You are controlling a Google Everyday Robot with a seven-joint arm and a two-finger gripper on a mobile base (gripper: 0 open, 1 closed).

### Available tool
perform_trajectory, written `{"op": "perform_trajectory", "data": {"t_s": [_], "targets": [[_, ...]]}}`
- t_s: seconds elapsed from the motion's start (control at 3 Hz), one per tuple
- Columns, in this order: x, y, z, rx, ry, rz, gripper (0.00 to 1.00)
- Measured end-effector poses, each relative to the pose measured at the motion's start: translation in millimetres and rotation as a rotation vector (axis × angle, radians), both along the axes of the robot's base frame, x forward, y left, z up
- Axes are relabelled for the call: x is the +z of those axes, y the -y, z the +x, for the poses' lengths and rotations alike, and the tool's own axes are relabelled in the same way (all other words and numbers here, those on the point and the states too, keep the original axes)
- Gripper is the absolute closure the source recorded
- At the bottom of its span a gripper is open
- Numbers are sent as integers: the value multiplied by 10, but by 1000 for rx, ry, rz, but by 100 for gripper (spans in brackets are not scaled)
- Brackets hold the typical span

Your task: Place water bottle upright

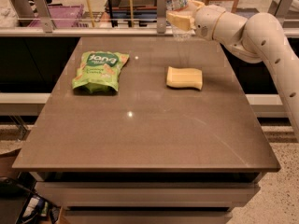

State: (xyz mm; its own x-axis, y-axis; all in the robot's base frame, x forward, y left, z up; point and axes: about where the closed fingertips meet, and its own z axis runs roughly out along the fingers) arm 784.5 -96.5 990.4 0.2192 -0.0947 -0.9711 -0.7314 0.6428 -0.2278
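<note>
The water bottle [176, 1] is a small clear ribbed bottle with a label band. It stands upright in my gripper [181, 20], above the far edge of the brown table [149, 134]. Its top runs out of the frame, so the cap is hidden. Its clear lower end [180, 32] hangs well above the tabletop. The gripper is shut on the bottle's middle, and its cream arm [252, 29] reaches in from the right.
A yellow sponge [184, 77] lies on the table right of centre, below the gripper. A green snack bag [98, 69] lies at the left. A metal rail [93, 31] and crates [60, 13] stand behind the far edge.
</note>
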Motion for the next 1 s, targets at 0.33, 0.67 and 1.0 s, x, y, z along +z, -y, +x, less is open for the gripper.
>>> {"op": "perform_trajectory", "data": {"t_s": [0.33,0.67,1.0], "targets": [[-88,42,13,2,10,26,100],[-186,73,28,8,16,52,100],[-280,102,43,10,15,71,100]]}}
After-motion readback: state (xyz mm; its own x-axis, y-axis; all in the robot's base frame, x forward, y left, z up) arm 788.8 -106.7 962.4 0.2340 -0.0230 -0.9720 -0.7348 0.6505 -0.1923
